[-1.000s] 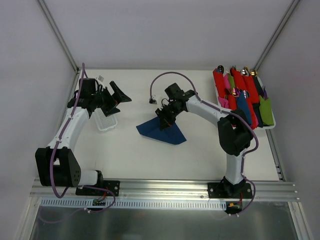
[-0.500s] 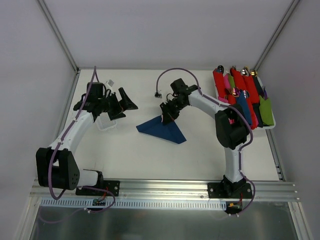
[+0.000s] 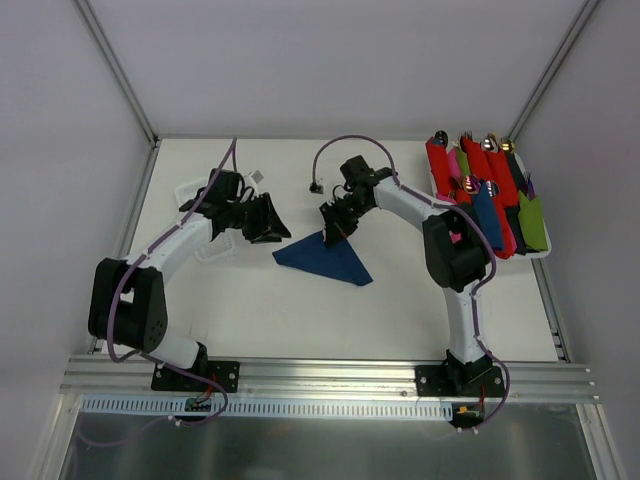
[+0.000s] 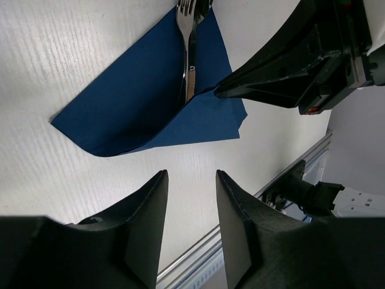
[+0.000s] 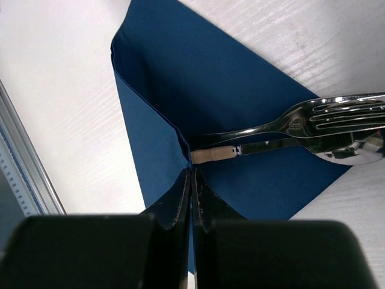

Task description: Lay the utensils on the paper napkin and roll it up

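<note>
- Right gripper [image 5: 192, 180] is seen with its fingers pressed together on a raised fold of the paper napkin [image 5: 198, 78], just beside the tan handle end of the utensils [image 5: 289, 129].
- The left gripper [image 4: 190, 180] is held above bare tabletop near the napkin's edge, its fingers apart and nothing caught between them.
- The napkin is spread on the middle of the white table [image 3: 300, 320], partly folded over itself into a rough triangle.
- A fork and a spoon are laid side by side on the blue paper, their shiny heads near one corner and their handles tucked under the fold.
- The tabletop is marked by a faint wood-like grain in the wrist views.
- A white tray [image 3: 535, 255] is set at the table's right edge, filled with coloured rolls [image 3: 478, 175] in red, pink, blue and green.
- The table is enclosed by pale grey walls with metal corner posts, and a metal rail [image 3: 330, 378] is fixed along the near edge, where both arm bases are bolted.
</note>
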Action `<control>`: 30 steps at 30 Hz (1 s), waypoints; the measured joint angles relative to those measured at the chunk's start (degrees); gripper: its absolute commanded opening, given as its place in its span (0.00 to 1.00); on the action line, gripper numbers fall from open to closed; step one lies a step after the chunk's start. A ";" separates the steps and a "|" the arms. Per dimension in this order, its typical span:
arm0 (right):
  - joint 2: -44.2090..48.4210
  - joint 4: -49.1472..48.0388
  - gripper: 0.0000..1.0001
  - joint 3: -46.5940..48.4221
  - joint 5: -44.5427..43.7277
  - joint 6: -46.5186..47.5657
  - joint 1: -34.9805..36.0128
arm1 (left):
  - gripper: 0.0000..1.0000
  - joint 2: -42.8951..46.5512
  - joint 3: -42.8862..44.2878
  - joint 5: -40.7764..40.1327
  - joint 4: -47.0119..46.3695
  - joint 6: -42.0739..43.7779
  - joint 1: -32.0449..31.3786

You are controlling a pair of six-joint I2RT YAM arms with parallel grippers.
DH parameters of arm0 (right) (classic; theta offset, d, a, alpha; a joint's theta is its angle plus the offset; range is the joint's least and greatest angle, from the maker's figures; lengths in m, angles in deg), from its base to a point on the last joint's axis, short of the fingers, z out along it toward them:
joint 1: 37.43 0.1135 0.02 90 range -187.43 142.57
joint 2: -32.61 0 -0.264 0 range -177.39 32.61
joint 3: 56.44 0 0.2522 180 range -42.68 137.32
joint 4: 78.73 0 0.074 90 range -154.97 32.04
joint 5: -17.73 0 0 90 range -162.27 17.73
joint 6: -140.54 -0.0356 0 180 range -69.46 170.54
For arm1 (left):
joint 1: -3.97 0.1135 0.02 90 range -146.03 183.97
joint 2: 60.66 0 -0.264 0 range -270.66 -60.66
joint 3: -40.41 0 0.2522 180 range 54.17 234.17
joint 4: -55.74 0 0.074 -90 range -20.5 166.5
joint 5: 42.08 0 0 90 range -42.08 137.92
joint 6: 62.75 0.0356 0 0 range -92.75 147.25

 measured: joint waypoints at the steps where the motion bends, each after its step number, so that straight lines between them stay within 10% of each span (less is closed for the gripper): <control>1: -0.09 0.02 0.00 0.00 -0.07 -0.02 -0.11 | 0.36 -0.87 -0.02 0.17 -0.39 0.04 -0.22; 30: -3.34 -0.11 0.00 2.56 -2.67 -1.11 -1.92 | 0.16 -18.12 1.66 7.50 -9.27 -1.62 -3.76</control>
